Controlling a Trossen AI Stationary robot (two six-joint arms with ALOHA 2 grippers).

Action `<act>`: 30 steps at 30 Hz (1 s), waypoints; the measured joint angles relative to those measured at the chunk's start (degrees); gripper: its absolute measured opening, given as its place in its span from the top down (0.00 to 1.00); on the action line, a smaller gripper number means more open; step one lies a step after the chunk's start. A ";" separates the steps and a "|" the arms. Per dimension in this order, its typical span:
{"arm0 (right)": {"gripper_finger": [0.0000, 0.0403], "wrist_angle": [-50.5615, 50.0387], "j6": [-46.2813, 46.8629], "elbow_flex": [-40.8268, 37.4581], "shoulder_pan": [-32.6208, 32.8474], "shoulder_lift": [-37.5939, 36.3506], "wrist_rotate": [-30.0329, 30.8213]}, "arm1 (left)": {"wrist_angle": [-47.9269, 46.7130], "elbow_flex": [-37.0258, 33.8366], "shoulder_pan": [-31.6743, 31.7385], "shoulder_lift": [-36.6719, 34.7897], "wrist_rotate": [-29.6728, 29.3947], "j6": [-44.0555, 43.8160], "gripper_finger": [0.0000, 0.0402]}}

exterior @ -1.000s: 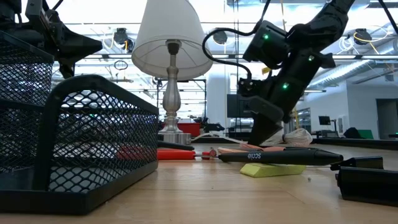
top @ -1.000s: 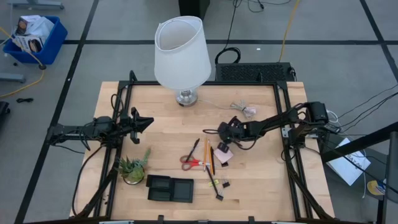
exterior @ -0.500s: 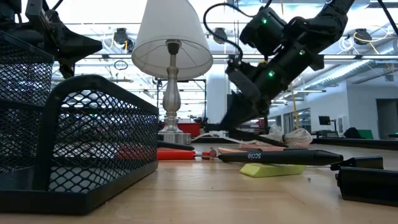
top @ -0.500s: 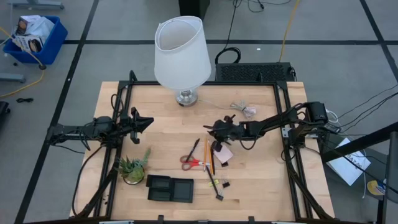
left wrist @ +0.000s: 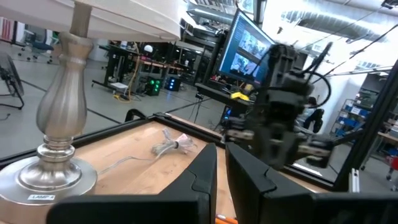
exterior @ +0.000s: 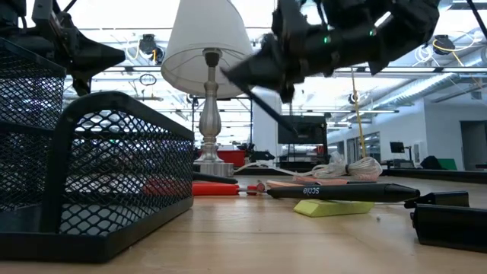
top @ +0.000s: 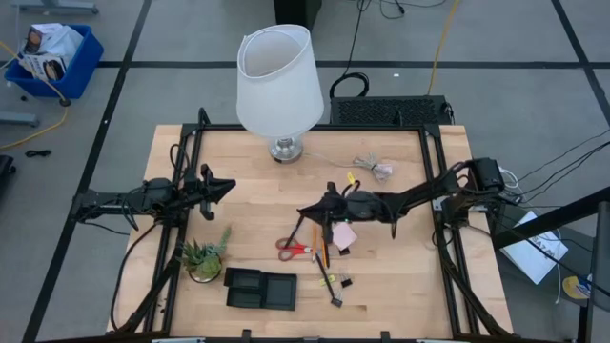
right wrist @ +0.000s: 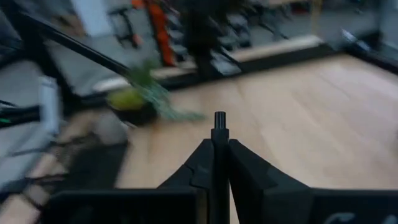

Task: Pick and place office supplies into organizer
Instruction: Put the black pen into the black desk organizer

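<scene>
Right gripper [top: 311, 209]: fingers closed on a thin dark pen [right wrist: 219, 134], which stands out past the fingertips in the right wrist view. In the low view the gripper [exterior: 243, 72] is lifted well clear of the table with the pen [exterior: 265, 113] slanting down from it. One second ago the same gripper was low over the pink sticky-note pad [top: 343, 236], nose down; half a second ago it was partly raised; now it is up and has shifted toward the left side of the table, above the space beyond the scissors [top: 295, 249].

Remaining supplies unchanged on the wood: red-handled scissors, orange pencil [top: 324, 246] beside them, pink pad just right of the pencils, a dark marker [exterior: 342, 192] lying flat in the low view, small black binder clip [top: 345, 282] nearer the front edge.

Organizer [top: 261, 289]: black tray at the front of the table, just right of the potted plant [top: 203, 257], well apart from the raised gripper. Its mesh wall [exterior: 114, 175] fills the left of the low view.

Left gripper [top: 218, 186]: parked at the left edge of the table, same spot as before, fingers [left wrist: 200, 171] nearly together with only a narrow gap, holding nothing.

Lamp [top: 280, 81] at the back, coiled cable [top: 372, 168] to its right, both as earlier
</scene>
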 joint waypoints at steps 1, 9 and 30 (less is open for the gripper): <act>0.94 1.65 -0.54 0.00 0.38 0.00 -0.72 | -0.05 0.02 -0.01 0.00 -0.26 0.00 0.91; 0.93 6.79 -2.54 0.04 2.50 -0.02 -0.75 | 0.19 0.02 0.00 0.01 -0.24 -1.07 0.91; 0.93 16.76 -9.52 0.04 -1.28 -0.02 -0.72 | 32.71 0.04 -0.04 33.14 10.00 2.32 0.90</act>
